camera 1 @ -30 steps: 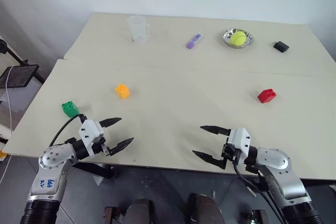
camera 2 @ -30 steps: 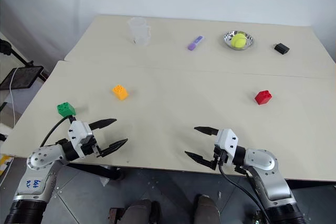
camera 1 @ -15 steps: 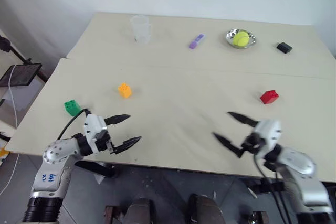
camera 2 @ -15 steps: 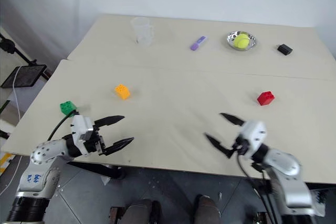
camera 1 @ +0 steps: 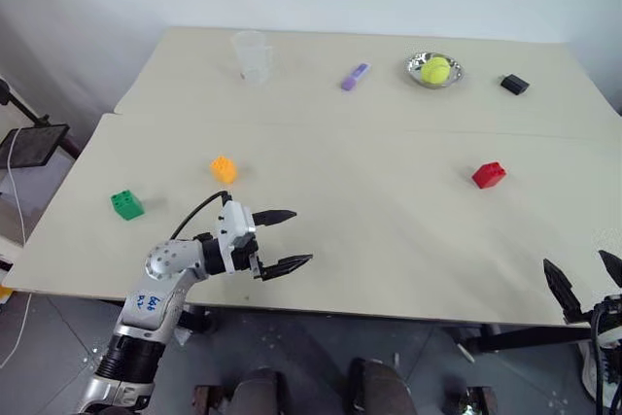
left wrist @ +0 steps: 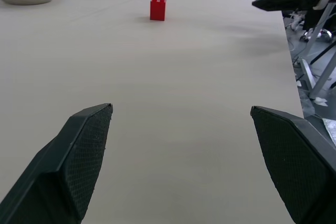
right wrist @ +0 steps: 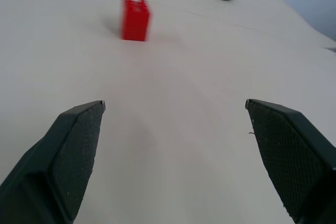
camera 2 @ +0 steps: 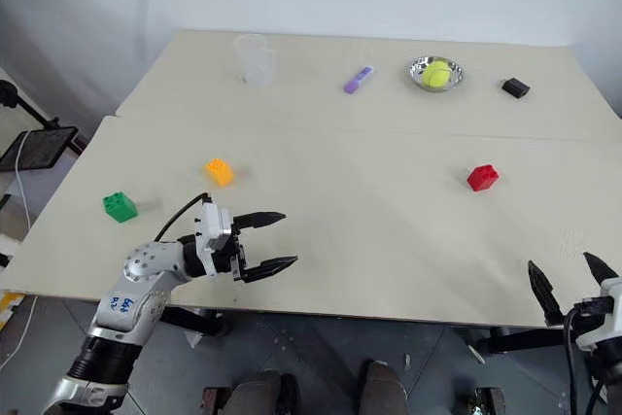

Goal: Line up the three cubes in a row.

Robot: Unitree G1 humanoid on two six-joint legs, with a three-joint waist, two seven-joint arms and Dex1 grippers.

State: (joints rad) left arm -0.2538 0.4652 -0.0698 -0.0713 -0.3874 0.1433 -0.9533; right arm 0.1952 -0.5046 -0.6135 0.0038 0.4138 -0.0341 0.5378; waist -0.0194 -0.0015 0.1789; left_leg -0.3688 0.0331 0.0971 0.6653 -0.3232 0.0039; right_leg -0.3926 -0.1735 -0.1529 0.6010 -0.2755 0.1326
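Observation:
Three studded cubes lie apart on the beige table [camera 1: 389,230]. The green cube [camera 1: 126,204] sits near the left edge, the orange-yellow cube [camera 1: 224,169] a little right and farther back, the red cube [camera 1: 489,174] far over on the right. My left gripper [camera 1: 292,238] hovers open over the near part of the table, right of the green cube, pointing toward the red cube [left wrist: 158,8]. My right gripper [camera 1: 583,279] stands open at the near right corner, with the red cube [right wrist: 135,19] ahead of it. Neither gripper holds anything.
Along the far side stand a clear plastic cup [camera 1: 252,55], a purple marker-like piece [camera 1: 355,76], a metal dish [camera 1: 424,79] holding a tennis ball [camera 1: 434,69], and a small black block [camera 1: 514,84]. A seam crosses the table behind the cubes.
My right arm swung far to the right, from the table's near middle to its near right corner. My left gripper moved right, away from the green cube. The cubes stayed put.

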